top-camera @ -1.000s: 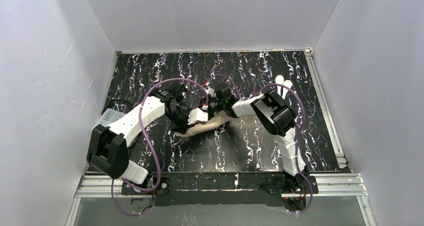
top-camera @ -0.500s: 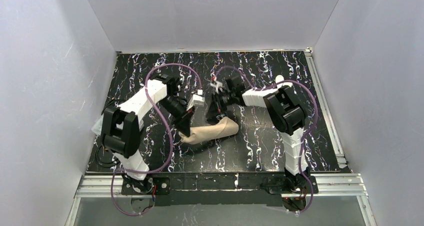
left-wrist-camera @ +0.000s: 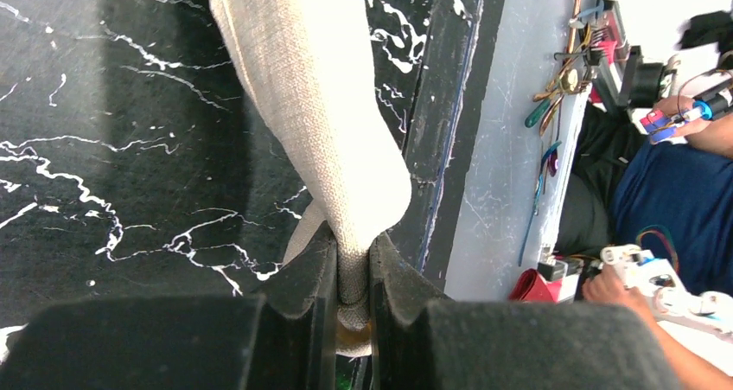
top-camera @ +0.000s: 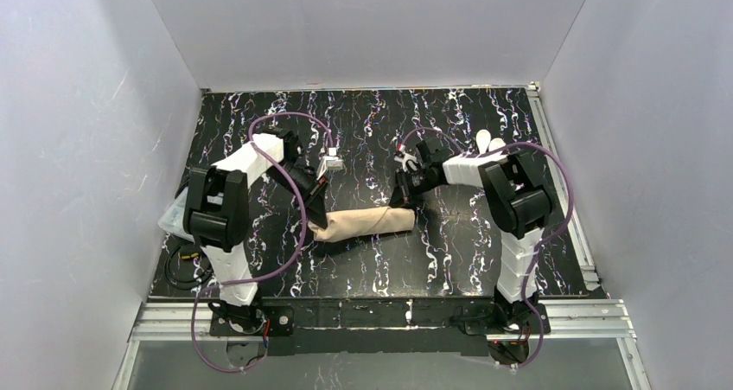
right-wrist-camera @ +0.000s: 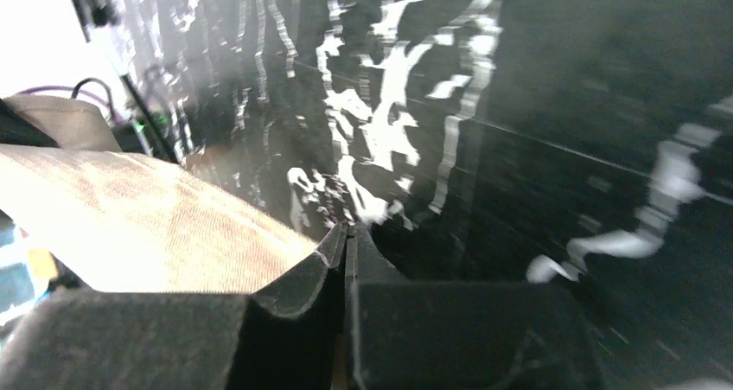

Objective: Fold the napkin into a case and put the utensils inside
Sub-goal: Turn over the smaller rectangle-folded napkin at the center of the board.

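Top external view: on the black marbled tabletop (top-camera: 449,260) the napkin (top-camera: 363,224) lies near the middle as a long narrow band. It looks soft, light and limp, so it will likely sag or unfold unless it is held at its ends or folded edges. The left wrist view adds what the overhead hides: the left tool (left-wrist-camera: 353,273) is clamped on a fold at the cloth's end. The right wrist view shows the right tool (right-wrist-camera: 347,252) with its jaws drawn together at the cloth's edge; I cannot tell whether any cloth is pinched. The utensils (top-camera: 487,141), small, white and probably rigid, lie toward the far right, well apart from the cloth.
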`<state>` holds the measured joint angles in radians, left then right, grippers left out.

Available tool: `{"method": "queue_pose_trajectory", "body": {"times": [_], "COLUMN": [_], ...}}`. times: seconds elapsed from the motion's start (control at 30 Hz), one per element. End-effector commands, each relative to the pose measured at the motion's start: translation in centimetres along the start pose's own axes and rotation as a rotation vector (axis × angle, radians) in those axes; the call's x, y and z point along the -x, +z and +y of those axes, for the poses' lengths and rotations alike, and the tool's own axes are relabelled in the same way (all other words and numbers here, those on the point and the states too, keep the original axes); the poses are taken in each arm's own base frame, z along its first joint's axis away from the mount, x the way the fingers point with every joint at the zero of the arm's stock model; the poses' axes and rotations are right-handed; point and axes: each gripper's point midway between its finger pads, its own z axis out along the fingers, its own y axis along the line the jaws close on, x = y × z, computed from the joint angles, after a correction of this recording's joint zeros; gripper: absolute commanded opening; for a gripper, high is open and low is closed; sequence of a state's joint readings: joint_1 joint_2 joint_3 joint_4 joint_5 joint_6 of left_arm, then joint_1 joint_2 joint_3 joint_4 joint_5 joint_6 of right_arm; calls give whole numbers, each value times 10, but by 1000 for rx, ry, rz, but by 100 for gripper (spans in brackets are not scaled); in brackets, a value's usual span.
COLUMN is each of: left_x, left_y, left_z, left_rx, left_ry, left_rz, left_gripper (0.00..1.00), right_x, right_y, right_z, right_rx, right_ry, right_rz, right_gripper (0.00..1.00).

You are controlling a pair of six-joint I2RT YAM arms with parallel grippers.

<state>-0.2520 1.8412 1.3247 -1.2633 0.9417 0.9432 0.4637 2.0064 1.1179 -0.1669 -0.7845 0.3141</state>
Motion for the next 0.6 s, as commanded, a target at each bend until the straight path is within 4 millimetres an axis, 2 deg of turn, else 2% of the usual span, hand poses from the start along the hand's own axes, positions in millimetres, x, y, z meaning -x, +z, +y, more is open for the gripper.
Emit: {"method": "queue_pose_trajectory", "body": {"times": [0.0, 0.03, 0.17, 0.3, 0.4, 0.5, 0.57], "left_x": [-1, -5, -22, -29, -29, -31, -31], "left_y": [5, 7, 18, 20, 17, 15, 13], "left_z": [15, 17, 29, 39, 48, 61, 69], "left_rx": [-19, -23, -37, -57, -54, -40, -29], "left_ry": [-114, -151, -309, -425, -470, -521, -544], "left_rz": [-12, -3, 44, 26, 8, 3, -3], "left_gripper": [0, 0, 0, 0, 0, 0, 0], "right_x": [26, 36, 66, 84, 87, 68, 53], "right_y": [-41, -52, -84, -103, -93, -68, -50], "right_z": [-43, -47, -38, -12, 38, 93, 117], "right_rx": [-340, -408, -518, -487, -218, 155, 301], "right_ry": [31, 17, -39, -100, -188, -213, -241], "right_rz": [-94, -139, -289, -402, -445, -390, -339], "right_gripper": [14, 16, 17, 17, 15, 15, 15]}}
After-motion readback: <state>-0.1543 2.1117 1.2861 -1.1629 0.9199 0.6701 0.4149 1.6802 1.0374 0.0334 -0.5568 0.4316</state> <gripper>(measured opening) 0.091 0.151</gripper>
